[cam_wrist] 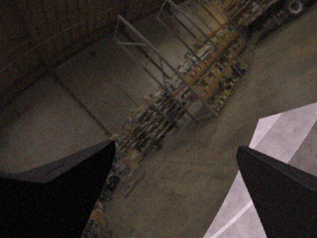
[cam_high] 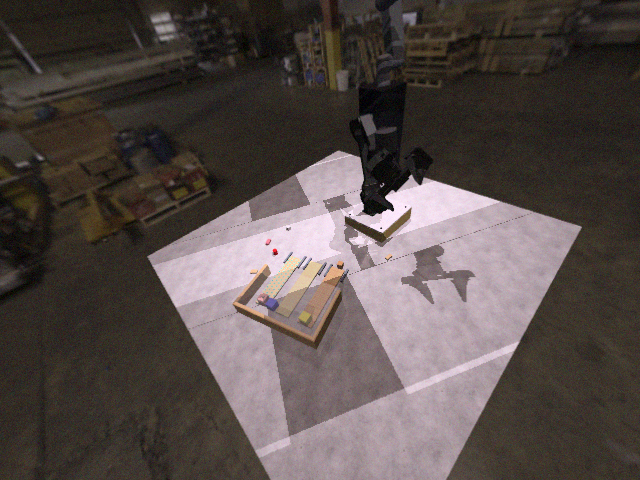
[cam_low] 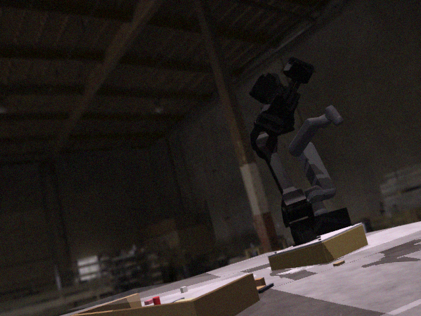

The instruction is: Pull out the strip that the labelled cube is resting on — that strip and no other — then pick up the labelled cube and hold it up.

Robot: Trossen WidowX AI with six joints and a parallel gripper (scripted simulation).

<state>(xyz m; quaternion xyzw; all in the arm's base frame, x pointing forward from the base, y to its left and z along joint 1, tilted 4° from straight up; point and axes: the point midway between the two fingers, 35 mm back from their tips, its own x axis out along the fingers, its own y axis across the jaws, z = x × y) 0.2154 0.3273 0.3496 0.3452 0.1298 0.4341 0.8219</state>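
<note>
A wooden-walled tray (cam_high: 251, 283) (cam_low: 221, 301) lies on the mat, in front of the arm's base. Three strips lie side by side in it: a green patterned strip (cam_high: 281, 276), a yellow strip (cam_high: 299, 288) and an orange strip (cam_high: 321, 297). A pink cube (cam_high: 262, 298) with a marked face sits at the near end of the green strip, with a blue cube (cam_high: 271, 304) touching it. A yellow cube (cam_high: 305, 317) sits on the orange strip. The arm (cam_high: 382, 170) (cam_low: 275, 118) is folded up high over its base. My gripper (cam_wrist: 176, 150) is open and empty, far above the tray.
The arm stands on a tan base block (cam_high: 393, 225) (cam_low: 339, 243). A red cylinder (cam_high: 275, 251) (cam_low: 156, 300), a pink piece (cam_high: 268, 241), a white cube (cam_high: 287, 227) (cam_low: 183, 289) and small orange bits (cam_high: 388, 256) lie loose on the mat behind the tray. Pallets stand off the mat.
</note>
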